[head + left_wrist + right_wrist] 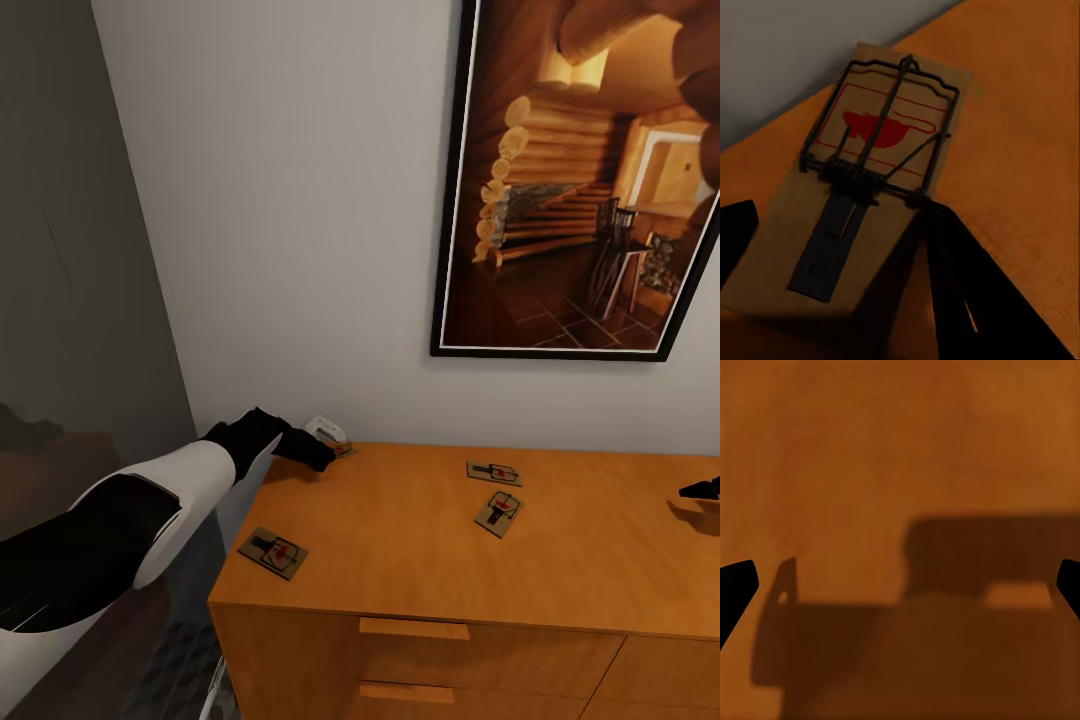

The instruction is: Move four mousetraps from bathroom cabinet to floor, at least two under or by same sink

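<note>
I am on the first pick: my left hand [318, 455], fingers apart around the mousetrap [862, 172] at the cabinet [420, 560] top's back corner by the wall, must next close and lift, while my right hand [700, 489] hovers open.

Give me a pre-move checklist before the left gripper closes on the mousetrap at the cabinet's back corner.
1. Left gripper at the corner mousetrap: ok.
2. Trap sits between the fingers: ok, one on each side in the left wrist view.
3. Fingers touching the board: cannot tell.
4. Trap lies flat on the cabinet top: no, it is tilted.
5. Other three mousetraps apart from the left arm: ok.
6. Right gripper open above bare cabinet wood, away from the traps: ok.
</note>
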### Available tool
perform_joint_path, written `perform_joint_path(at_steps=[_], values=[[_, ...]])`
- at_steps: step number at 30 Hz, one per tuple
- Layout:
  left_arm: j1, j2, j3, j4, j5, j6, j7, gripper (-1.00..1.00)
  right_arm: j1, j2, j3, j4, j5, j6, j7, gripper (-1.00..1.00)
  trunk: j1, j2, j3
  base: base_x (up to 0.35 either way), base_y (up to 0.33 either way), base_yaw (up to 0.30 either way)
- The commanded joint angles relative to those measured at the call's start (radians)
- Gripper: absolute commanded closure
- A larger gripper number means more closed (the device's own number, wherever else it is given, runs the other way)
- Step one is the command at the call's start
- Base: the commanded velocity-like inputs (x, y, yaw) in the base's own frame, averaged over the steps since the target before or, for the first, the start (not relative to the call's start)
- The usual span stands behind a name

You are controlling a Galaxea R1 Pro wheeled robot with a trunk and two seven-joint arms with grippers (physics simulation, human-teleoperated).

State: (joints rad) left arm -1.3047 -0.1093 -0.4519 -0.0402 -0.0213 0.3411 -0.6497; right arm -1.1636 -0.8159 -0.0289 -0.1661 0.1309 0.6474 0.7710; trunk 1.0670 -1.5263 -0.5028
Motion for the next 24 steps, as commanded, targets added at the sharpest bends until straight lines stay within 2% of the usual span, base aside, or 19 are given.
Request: perform_joint_path(at_steps=[1, 21, 24], values=[[0.0, 0.0, -0.01, 0.0, -0.016, 0.006, -0.004, 1.0, -0.001, 0.0, -0.003, -0.001, 0.01, 0.003, 0.007, -1.0, 0.0, 0.0, -0.001, 0.0, 0.0, 0.0], [0.001, -0.004, -0.007, -0.014, -0.02, 0.009, -0.01, 1.0, -0.001, -0.001, -0.005, -0.001, 0.01, 0.003, 0.007, -1.0, 0.0, 0.0, -0.001, 0.0, 0.0, 0.0], [0.001, -0.017, -0.007, -0.042, -0.02, 0.014, -0.033, 1.0, -0.001, -0.001, -0.005, -0.001, 0.01, 0.003, 0.006, -1.0, 0.0, 0.0, -0.001, 0.0, 0.0, 0.0]])
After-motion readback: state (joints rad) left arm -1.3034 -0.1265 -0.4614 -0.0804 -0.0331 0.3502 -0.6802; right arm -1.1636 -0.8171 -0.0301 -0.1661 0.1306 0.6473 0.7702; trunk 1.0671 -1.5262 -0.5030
